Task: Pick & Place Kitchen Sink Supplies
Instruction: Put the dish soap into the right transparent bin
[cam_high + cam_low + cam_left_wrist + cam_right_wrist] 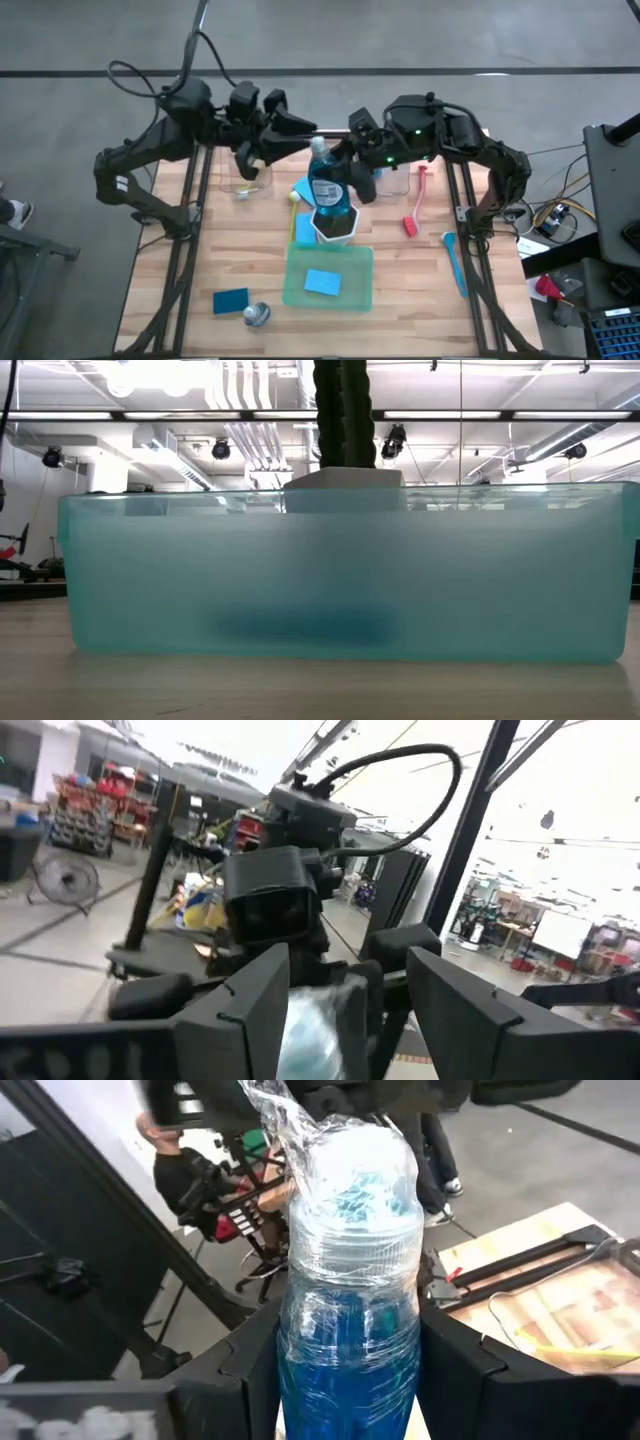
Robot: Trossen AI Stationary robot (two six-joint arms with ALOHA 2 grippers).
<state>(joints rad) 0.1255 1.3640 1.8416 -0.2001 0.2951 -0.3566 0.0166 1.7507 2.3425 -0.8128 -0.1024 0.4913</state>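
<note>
From above, your right tool [336, 178] and left tool [305, 140] meet over the tabletop's far middle, both at a wrapped bottle [324, 180] of blue liquid held above the plant pot [335, 228].

At table height, the green tray [340, 575] hides much of the view.

The left wrist view shows that tool's fingers [255, 1010] on either side of the wrapped cap; whether they pinch is unclear.

The right wrist view shows its fingers [262, 1355] pressed on the bottle. If you release early, the slick wrap may slip and the bottle may hit the plant.

Industrial lab: ceiling ducts [250, 445], rig.
</note>
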